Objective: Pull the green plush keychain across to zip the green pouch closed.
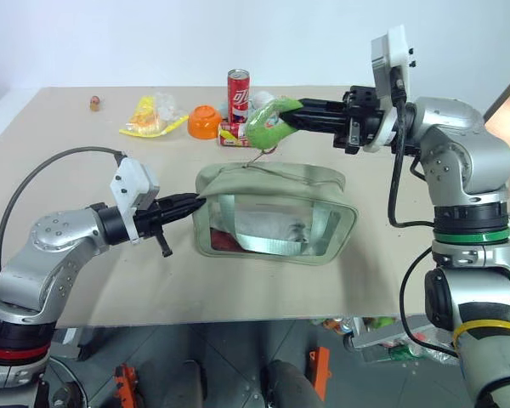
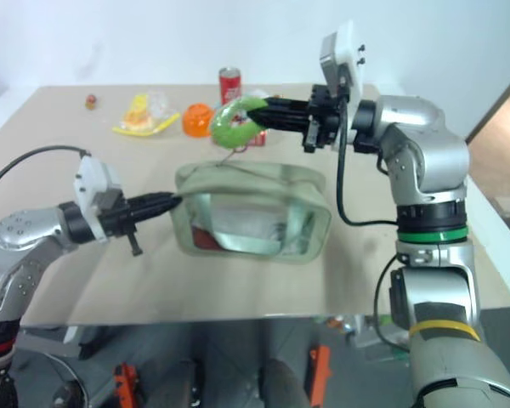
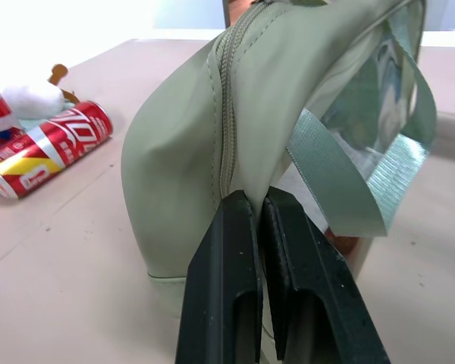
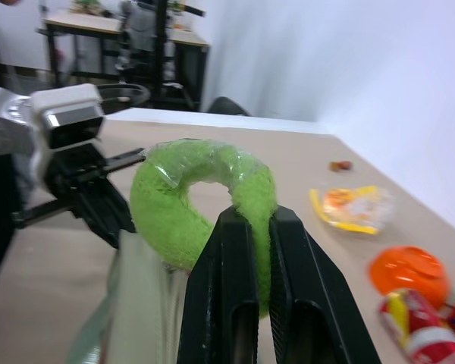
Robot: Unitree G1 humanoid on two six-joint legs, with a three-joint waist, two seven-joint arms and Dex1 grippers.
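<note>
My left end effector (image 1: 197,201) is closed tight on the left end of the one pouch (image 1: 276,214), its two black fingers (image 3: 235,288) pinching the fabric right where the zipper seam ends. The pouch sits on the worktop (image 1: 85,280) about mid-width, nearer the front edge than the back, with a clear window facing front, two pale straps crossing it, and red and white contents showing inside. My right end effector (image 1: 282,119) is shut on the one keychain (image 1: 268,123), a lime-green fuzzy ring, gripping one side of the ring so that it hangs in the air above the pouch's back edge; a thin link runs down from it to the pouch's top. Along the worktop's back edge I count two red cans, one upright (image 1: 238,93) and one lying on its side (image 3: 42,148), one orange bowl (image 1: 205,121) just left of them, one yellow and clear wrapper (image 1: 151,116) farther left, and one small brown thing (image 1: 94,104) toward the back left corner. Something white and fluffy (image 3: 30,98) lies by the cans.
</note>
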